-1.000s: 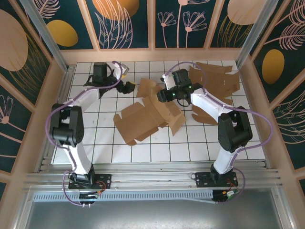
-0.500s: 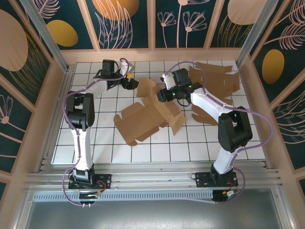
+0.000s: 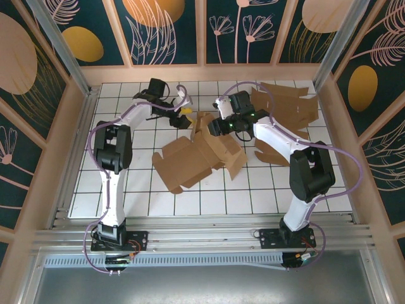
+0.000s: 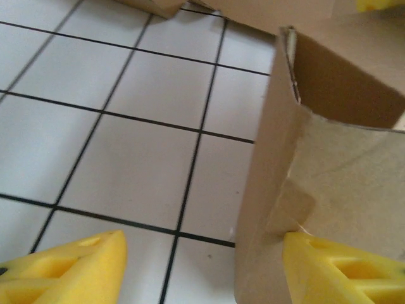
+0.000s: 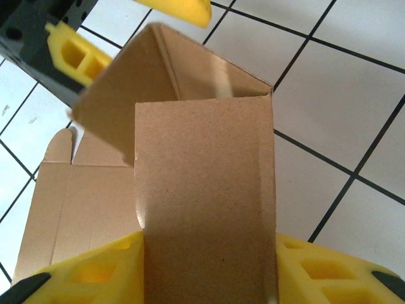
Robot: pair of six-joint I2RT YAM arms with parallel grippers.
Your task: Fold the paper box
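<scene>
The brown paper box lies mostly flat and unfolded at the table's middle, its far flaps raised. My right gripper is shut on one raised panel, which stands between its yellow fingers. My left gripper is open at the box's far left flap. That flap's upright edge stands inside the jaws, close against the right finger, and the other finger rests apart over bare tile. The left gripper's yellow fingers show beyond the flap in the right wrist view.
Several flat cardboard blanks are piled at the back right, behind the right arm. The white gridded table is bounded by wooden walls and metal posts at the back, left and right.
My left arm has swung right from the back left of the table, bringing its open gripper to the box's raised far flap. The right gripper has kept still, holding its panel.
</scene>
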